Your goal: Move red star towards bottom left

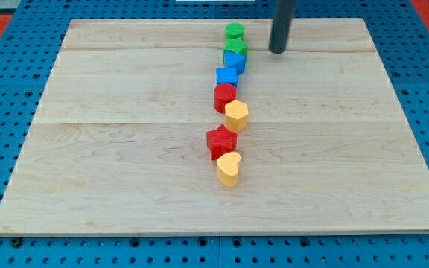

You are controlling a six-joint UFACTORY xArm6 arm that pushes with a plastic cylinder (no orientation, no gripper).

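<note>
The red star (221, 141) lies a little below the board's middle, in a near-vertical chain of blocks. A yellow heart (229, 169) touches it from below and a yellow hexagon (236, 115) sits just above it. My tip (277, 50) is near the view's top, right of the chain's upper end and far above the red star. It touches no block.
Up the chain from the yellow hexagon come a red cylinder (225, 97), a blue cube (227, 76), a blue block (234, 62), a green star (236, 49) and a green cylinder (234, 32). The wooden board (110, 149) lies on a blue pegboard.
</note>
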